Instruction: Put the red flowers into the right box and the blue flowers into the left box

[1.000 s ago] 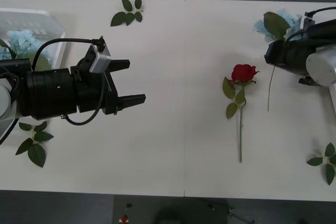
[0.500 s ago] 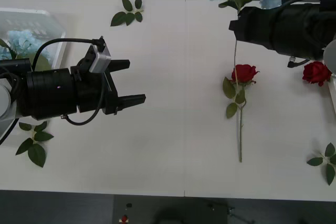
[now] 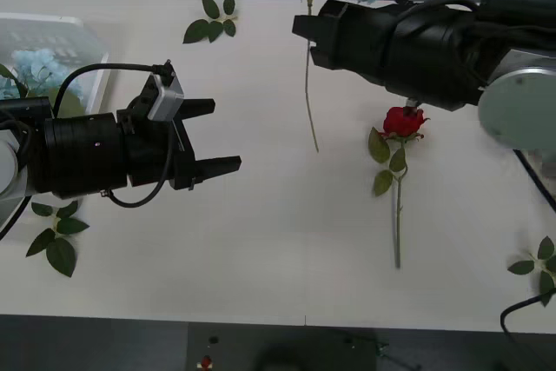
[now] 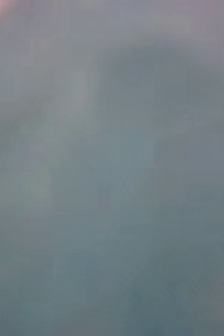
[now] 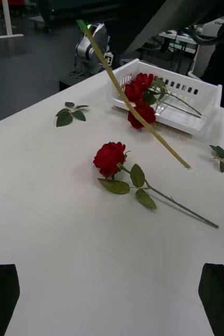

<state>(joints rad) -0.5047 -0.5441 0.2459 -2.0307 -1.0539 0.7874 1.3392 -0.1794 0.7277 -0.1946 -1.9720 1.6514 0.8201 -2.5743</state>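
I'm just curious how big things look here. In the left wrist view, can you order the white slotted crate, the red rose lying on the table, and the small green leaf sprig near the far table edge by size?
As they look there:
1. White slotted plastic crate
2. Deep-red rose with its long stem
3. Loose green leaf sprig

The crate sits farther off, so it is probably bigger still.

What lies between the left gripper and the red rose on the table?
In the front view, between the left gripper and the red rose hangs the carried flower's stem, over bare table.
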